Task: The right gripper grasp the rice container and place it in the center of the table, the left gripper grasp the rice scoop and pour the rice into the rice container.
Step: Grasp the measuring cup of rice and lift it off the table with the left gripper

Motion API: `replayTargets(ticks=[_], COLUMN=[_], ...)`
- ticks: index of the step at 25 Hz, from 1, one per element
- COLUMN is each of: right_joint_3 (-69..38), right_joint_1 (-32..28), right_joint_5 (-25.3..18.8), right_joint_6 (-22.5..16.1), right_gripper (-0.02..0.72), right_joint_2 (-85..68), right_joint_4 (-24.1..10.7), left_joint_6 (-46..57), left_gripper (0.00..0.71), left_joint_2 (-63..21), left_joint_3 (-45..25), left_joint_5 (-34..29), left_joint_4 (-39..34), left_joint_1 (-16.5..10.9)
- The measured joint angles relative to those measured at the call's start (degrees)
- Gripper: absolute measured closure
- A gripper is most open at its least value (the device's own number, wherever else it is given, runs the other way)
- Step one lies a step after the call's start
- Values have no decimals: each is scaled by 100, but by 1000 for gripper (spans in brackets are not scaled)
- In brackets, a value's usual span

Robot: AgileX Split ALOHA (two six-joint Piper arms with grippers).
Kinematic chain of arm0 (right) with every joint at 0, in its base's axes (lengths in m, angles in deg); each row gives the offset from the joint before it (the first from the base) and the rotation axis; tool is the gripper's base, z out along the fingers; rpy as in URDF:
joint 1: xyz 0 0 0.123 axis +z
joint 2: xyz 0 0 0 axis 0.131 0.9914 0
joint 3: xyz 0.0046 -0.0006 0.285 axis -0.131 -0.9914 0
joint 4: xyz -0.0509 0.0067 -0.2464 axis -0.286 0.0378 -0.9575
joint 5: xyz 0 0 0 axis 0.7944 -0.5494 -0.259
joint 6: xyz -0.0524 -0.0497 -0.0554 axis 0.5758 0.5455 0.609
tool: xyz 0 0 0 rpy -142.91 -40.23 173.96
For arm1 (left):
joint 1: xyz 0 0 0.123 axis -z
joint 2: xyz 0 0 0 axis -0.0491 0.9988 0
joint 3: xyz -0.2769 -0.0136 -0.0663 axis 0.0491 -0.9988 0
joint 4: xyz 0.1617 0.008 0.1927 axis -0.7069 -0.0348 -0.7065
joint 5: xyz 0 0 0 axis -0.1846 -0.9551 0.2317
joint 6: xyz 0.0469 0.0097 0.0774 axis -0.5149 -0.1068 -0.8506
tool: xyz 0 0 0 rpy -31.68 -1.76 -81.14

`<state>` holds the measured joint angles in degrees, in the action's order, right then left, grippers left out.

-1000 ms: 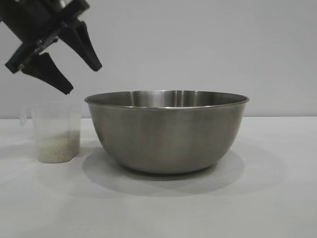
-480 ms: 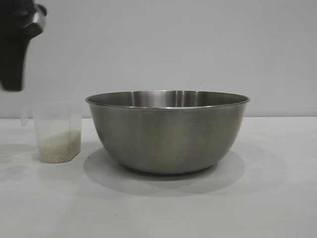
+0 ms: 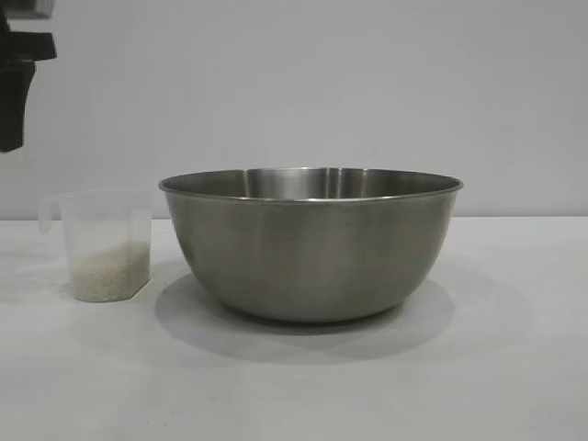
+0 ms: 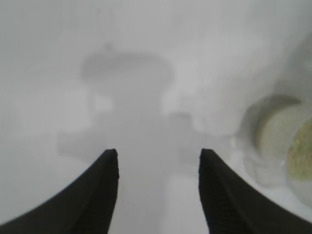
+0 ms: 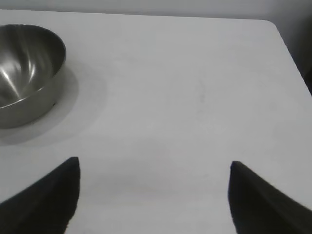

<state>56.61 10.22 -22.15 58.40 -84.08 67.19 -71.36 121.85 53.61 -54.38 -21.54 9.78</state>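
The steel rice container [image 3: 310, 243] stands mid-counter [image 3: 367, 386] with the rice scoop [image 3: 103, 243] just beside it, the left hand [image 4: 158, 161] empty above, fingers apart, the right hand [image 5: 153, 168] spread wide, well apart.

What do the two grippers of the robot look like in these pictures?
Both are matte black. The left gripper has two pointed, wedge-shaped fingers that curve to rounded tips; in the exterior view only a black, blocky piece of it shows at the upper left edge. The right gripper has two broad, tapered black fingers. No cables or markings are visible in any view.
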Motion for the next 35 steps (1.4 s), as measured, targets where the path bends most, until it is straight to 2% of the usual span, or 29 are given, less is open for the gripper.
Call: replayTargets(ticks=[1,6,7,8,16,20,25,32,35], right_joint_3=[0,0,0,0,0,0,0,0,0], right_joint_1=[0,0,0,0,0,0,0,0,0], right_joint_5=[0,0,0,0,0,0,0,0,0], right_joint_6=[0,0,0,0,0,0,0,0,0], right_gripper=[115,115,115,115,115,115,115,115,115], right_joint_2=[0,0,0,0,0,0,0,0,0], right_joint_4=[0,0,0,0,0,0,0,0,0], left_joint_6=[14,100,109,109,111,121,309,808,947], left_gripper=[454,440,397,388,392,392,392,392,392], left_joint_2=[0,-27,-70,-138,-1104,-1752,-2568,-3468,-3847], left_joint_3=[0,-134,-283,-471,-2162,-2925,-3788,-4811,-5227], left_joint_5=[200,1065,1262,1497,3476,4201,4778,5277,5507], left_joint_4=[0,24,42,107,426,439,459,445,434], left_joint_1=[0,0,0,0,0,0,0,0,127])
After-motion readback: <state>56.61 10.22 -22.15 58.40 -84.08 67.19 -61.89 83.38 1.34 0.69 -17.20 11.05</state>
